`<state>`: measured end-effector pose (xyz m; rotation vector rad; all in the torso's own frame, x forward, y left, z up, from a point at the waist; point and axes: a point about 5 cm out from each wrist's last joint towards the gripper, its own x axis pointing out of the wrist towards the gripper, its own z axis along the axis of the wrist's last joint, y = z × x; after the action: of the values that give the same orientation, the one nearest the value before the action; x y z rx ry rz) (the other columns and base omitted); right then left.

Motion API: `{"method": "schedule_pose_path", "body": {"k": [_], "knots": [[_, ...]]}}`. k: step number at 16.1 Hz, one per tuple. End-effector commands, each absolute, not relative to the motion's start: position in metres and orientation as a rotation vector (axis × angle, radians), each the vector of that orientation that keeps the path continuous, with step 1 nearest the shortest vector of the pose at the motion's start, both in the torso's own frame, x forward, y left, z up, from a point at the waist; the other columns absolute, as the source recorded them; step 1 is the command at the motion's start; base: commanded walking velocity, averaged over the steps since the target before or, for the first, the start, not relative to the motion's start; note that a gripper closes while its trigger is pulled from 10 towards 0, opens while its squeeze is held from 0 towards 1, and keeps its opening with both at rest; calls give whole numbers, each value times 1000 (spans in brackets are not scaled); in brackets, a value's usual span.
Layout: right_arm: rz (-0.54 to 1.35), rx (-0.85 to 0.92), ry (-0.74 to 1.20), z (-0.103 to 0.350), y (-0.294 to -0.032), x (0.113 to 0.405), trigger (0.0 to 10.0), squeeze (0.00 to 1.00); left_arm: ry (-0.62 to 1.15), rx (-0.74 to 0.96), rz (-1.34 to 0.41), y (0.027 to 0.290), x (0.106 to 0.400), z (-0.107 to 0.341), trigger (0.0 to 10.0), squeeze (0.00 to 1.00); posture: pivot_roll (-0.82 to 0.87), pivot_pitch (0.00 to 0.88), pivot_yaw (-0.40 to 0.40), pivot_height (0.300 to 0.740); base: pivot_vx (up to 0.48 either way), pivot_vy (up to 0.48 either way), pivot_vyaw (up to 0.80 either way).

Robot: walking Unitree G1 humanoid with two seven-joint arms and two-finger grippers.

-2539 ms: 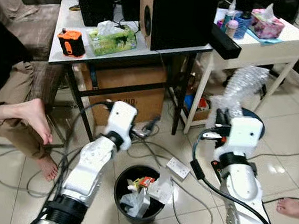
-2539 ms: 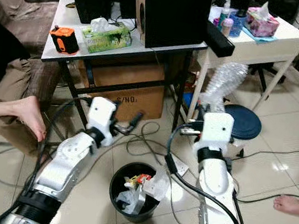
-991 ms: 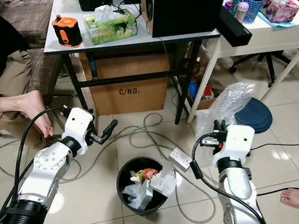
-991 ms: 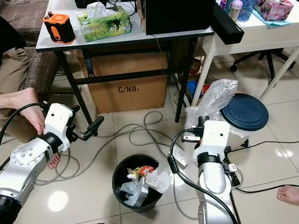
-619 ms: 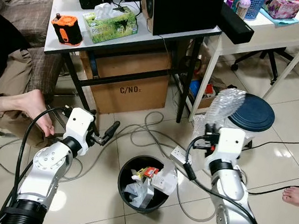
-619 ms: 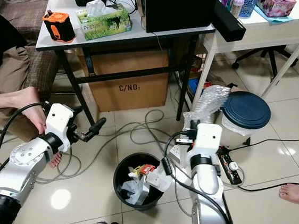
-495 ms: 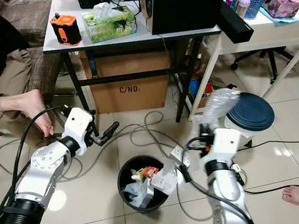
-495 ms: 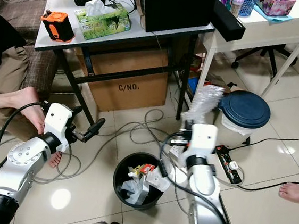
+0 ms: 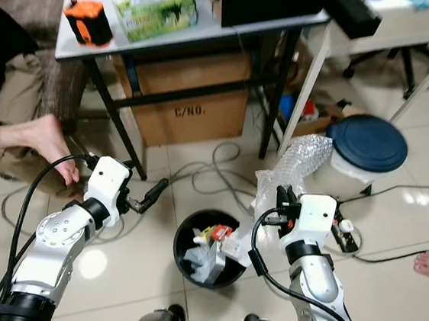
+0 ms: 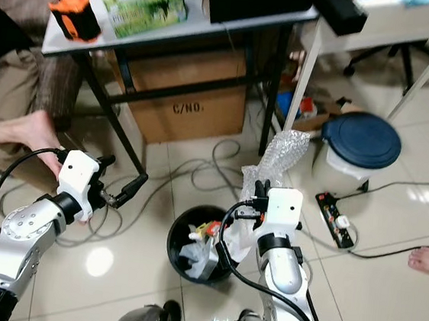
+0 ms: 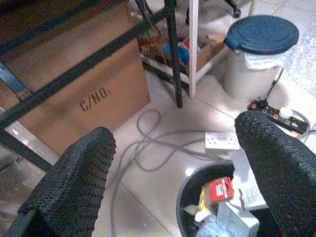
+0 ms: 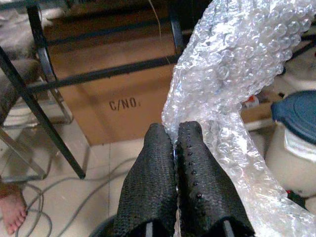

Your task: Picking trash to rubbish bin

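Note:
A sheet of clear bubble wrap [image 9: 292,162] stands up from my right gripper [image 9: 280,197], which is shut on its side partway up. In the right wrist view the two fingers [image 12: 160,163] are pressed together on the bubble wrap [image 12: 237,64]. The gripper hovers just right of the round black rubbish bin [image 9: 184,242] on the floor. The bin holds white paper and a red packet. My left gripper [image 11: 175,131] is open and holds nothing; it is out to the left of the bin [image 11: 190,190], above the cables.
A white bin with a blue lid [image 9: 367,142] stands to the right, a power strip [image 9: 342,234] beside it. Behind the black bin are a cardboard box [image 9: 193,105] and black table legs [image 9: 277,90]. Cables [image 9: 206,171] trail on the tiles. A person's bare feet [image 9: 36,138] are at the left.
My right gripper has carried the bubble wrap left, closer to the black bin. The camera has tilted down. The left arm has also moved, and is lower.

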<state>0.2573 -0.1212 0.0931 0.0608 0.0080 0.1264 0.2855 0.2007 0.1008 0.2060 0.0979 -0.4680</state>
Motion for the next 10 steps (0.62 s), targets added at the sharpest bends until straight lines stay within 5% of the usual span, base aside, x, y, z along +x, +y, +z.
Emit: {"method": "schedule_pose_path", "body": {"k": [1, 10], "knots": [[124, 59, 3, 94, -118, 250, 0, 0, 130, 215, -479, 207, 278, 98, 10000, 0, -15, 312, 119, 740, 0, 0, 0], [126, 74, -1, 96, -114, 244, 0, 0, 155, 220, -495, 208, 277, 96, 10000, 0, -27, 314, 119, 740, 0, 0, 0]]}}
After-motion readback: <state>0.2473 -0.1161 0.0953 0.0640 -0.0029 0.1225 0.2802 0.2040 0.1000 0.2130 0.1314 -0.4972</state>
